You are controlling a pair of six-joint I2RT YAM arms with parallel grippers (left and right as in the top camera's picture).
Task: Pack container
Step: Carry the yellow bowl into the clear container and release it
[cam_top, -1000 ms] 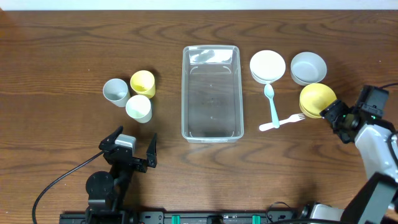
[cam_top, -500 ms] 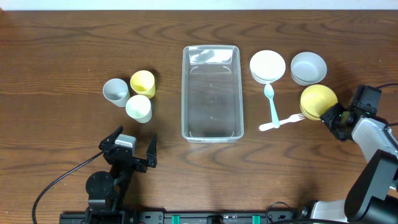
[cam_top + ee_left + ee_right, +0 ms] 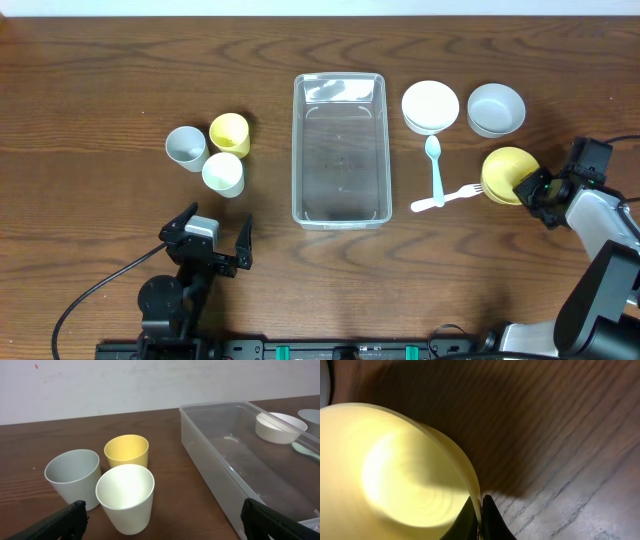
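Note:
The clear container stands empty in the middle of the table; its long wall fills the right of the left wrist view. My right gripper is shut on the rim of the yellow bowl at the right side of the table, and the bowl sits on the wood. The right wrist view shows the two dark jaws pinching the thin yellow bowl wall at my right gripper. My left gripper is open near the front left, with nothing between its fingers.
Grey cup, yellow cup and white cup stand left of the container. A white bowl and grey bowl sit at the back right. A pale blue spoon and white fork lie beside the yellow bowl.
My right gripper closed on the yellow bowl's rim. The fork shifted slightly left. The left arm has not moved.

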